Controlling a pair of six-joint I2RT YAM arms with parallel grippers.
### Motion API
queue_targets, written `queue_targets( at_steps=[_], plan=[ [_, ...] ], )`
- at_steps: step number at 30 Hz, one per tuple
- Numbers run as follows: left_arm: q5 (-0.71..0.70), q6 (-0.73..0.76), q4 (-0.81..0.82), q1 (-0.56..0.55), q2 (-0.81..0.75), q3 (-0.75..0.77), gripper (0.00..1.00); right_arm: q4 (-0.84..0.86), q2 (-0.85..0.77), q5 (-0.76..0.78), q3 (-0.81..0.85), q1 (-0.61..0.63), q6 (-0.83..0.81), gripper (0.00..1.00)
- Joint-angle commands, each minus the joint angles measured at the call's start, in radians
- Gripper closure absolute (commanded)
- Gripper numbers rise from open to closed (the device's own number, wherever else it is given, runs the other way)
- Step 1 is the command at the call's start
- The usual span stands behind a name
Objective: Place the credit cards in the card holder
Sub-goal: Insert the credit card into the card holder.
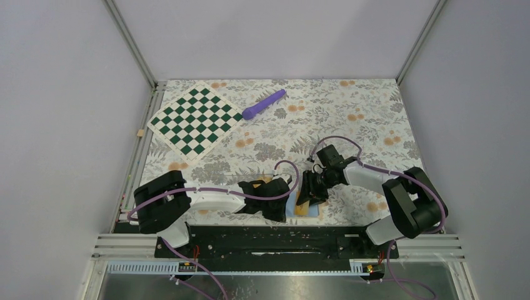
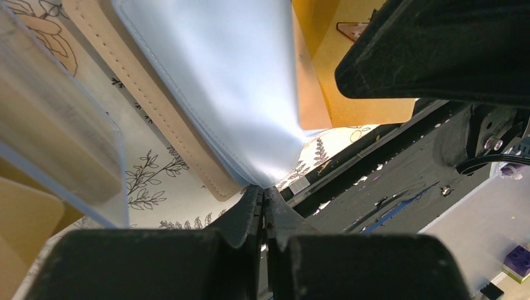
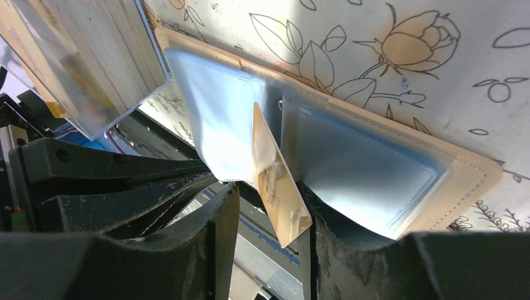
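Holder (image 3: 465, 169) is laid open on the floral table (image 3: 375, 37) at the near edge, between the two grippers, with the blue pockets facing up. Left gripper (image 2: 263, 209) is clamped on the holder: its jaws are pressed together on the corner of one blue pocket (image 2: 237, 81), just beside the corner of the tan cover. Right gripper (image 3: 269, 206) is seen with jaws apart and nothing clamped. One card (image 3: 275, 175) is stood on edge between its fingers, tilted, with the far end tucked in at the fold between the two pockets and the near end just beside one finger (image 3: 325, 237); contact there cannot be told. In the left wrist view an orange card face is seen beyond the pinched pocket, under the right gripper; whether it is the same card cannot be told. A clear case (image 3: 94, 62) with a stack of cards in it is seen just beside the holder. A chessboard (image 1: 195, 120) and a purple stick (image 1: 264, 104) are seen at the far left of the table, well apart from the holder
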Motion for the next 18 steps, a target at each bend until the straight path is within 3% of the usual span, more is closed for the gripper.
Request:
queue_targets(
  at_steps=[1, 14, 18],
  plan=[
    [-0.012, 0.014, -0.018, -0.009, 0.030, 0.012, 0.97, -0.041, 0.009, 0.047, 0.035, 0.012, -0.016, 0.55],
    [-0.011, 0.015, -0.020, -0.010, 0.035, 0.014, 0.98, 0.053, -0.146, 0.058, -0.050, 0.010, 0.075, 0.61],
    [-0.007, 0.016, -0.020, -0.010, 0.040, 0.016, 0.98, 0.062, -0.154, 0.069, -0.059, 0.010, 0.086, 0.72]
  ],
)
